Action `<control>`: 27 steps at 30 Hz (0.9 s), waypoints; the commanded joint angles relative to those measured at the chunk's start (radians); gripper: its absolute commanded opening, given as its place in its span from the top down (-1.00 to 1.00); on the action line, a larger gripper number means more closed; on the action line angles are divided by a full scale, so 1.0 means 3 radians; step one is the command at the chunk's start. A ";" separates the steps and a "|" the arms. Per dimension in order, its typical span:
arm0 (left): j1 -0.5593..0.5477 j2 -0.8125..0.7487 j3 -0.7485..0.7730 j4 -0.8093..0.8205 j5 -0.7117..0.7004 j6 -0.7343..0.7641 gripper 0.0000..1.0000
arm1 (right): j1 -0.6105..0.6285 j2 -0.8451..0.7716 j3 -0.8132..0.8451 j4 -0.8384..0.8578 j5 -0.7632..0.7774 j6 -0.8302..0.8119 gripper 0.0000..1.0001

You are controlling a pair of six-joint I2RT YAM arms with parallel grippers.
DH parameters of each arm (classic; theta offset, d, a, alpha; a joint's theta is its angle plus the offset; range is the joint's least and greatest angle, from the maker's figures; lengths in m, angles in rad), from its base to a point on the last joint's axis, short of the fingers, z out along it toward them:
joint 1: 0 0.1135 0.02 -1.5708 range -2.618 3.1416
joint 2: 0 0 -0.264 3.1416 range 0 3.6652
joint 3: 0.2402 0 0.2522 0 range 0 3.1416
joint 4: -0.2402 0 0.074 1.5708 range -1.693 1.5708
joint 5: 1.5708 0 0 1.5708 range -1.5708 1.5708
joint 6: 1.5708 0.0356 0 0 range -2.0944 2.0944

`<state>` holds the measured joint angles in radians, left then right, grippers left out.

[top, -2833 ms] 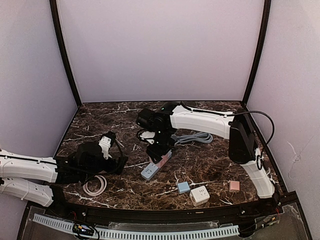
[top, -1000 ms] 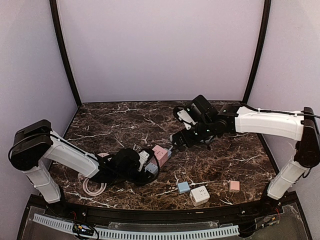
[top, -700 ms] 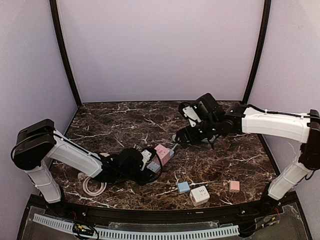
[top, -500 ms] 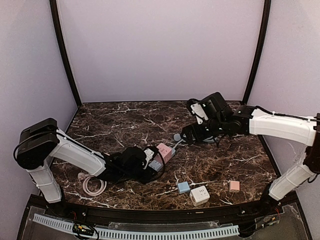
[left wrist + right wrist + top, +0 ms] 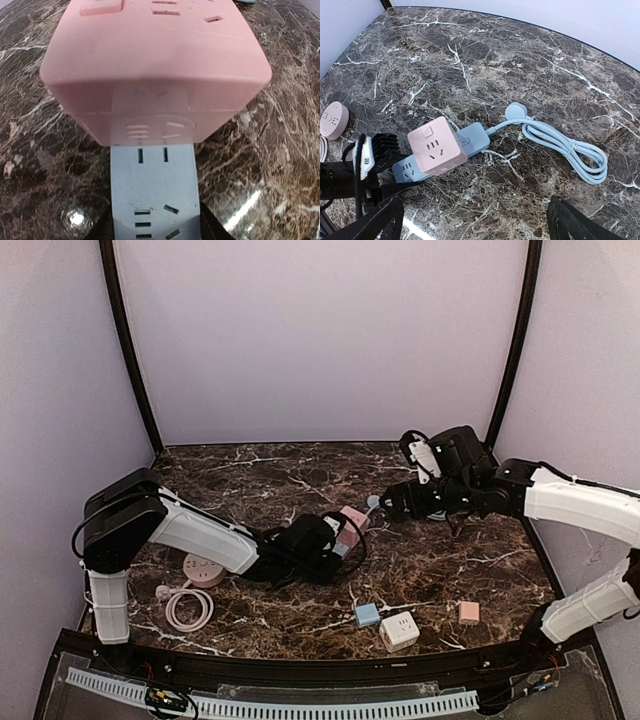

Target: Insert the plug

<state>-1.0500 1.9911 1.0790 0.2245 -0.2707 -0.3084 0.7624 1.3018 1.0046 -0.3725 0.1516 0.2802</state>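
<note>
The left tool (image 5: 335, 543) is closed partway on the near end of a blue power strip (image 5: 475, 137), which lies flat on the dark marbled bench (image 5: 250, 480). Its two sides press against the strip's edges. Just ahead of this tool, a pink cube plug (image 5: 437, 145) sits on top of the strip, its socket faces pointing up and outward. Beyond the cube, the strip's blue cable (image 5: 570, 150) lies in a loose coil on the bench. The right tool (image 5: 470, 225) hangs above and beyond the strip with its jaws spread wide, holding nothing, well apart from the cube. Behind the left tool lie a round pink socket (image 5: 203, 568) and a coiled white cord (image 5: 188, 608).
</note>
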 commanded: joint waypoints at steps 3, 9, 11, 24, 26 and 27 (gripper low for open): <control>0.0179 0.0325 0.0633 -0.0116 0.0059 -0.0138 0.16 | -0.0064 -0.0218 -0.0114 0.0168 0.0132 0.0079 -0.97; 0.0362 0.0682 0.1199 -0.0334 0.0162 -0.0059 0.14 | -0.0072 -0.0476 -0.0254 0.0272 0.0350 0.0157 -0.97; 0.0405 0.0795 0.1367 -0.0392 0.0145 -0.0006 0.13 | -0.0079 -0.0551 -0.0298 0.0306 0.0381 0.0160 -0.97; 0.0509 0.1168 0.1939 -0.0447 0.0402 0.0003 -0.10 | -0.0087 -0.0594 -0.0317 0.0321 0.0323 0.0145 -0.97; 0.0509 0.1094 0.1885 -0.0446 0.0431 0.0027 -0.22 | -0.0087 -0.0569 -0.0308 0.0319 0.0326 0.0152 -0.97; 0.0506 0.1016 0.1857 -0.0422 0.0442 0.0053 -0.34 | -0.0087 -0.0565 -0.0307 0.0321 0.0328 0.0153 -0.97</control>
<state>-0.8993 2.3470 1.6466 0.0963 -0.1719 -0.3119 0.7448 1.1282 0.9176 -0.3084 0.2417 0.3168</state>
